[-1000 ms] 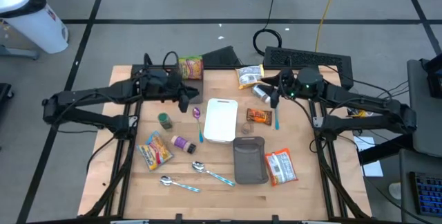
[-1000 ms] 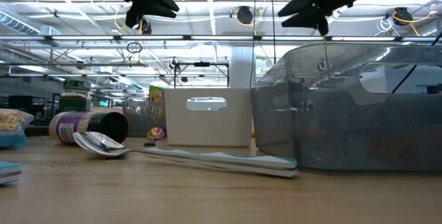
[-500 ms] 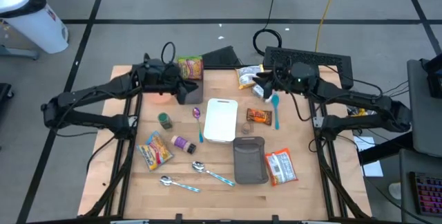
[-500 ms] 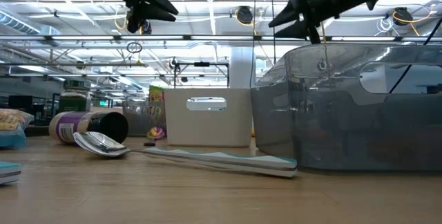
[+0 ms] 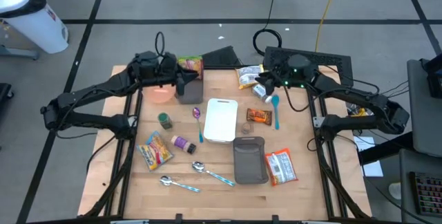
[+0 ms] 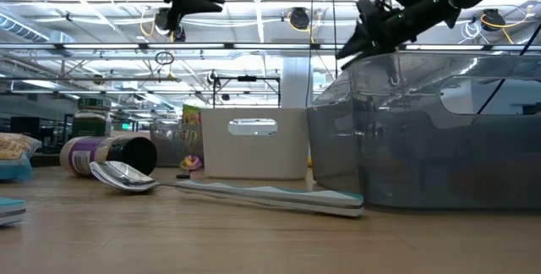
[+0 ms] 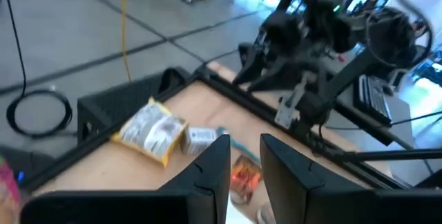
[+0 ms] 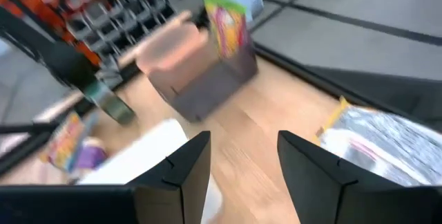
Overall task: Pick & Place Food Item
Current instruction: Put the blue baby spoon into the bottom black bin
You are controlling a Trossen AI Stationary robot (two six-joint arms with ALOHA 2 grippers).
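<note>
Food items: lying scattered on the counter, none being gripped.

Nearest the front edge: two spoons resting on the wood, with a clear grey container just beside them and a red-and-white packet lying beside that container on the right arm's side. On the left arm's side, a colourful packet lying flat, a purple jar lying on its side near it.

Around the middle: a white container sitting between a purple-bowled spoon and an orange packet; a green jar standing apart toward the left arm; a blue spoon lying just beside the orange packet.

Farther back: left gripper hovering above the counter over a grey box and a pink bowl, fingers standing slightly parted and grasping nothing. Right gripper hanging in the air over the far right part of the counter, near a silver packet and a small bottle, fingers spread apart, released, holding nothing.

At the far edge: a green-and-yellow snack bag standing upright inside the grey box, touching neither gripper.
</note>
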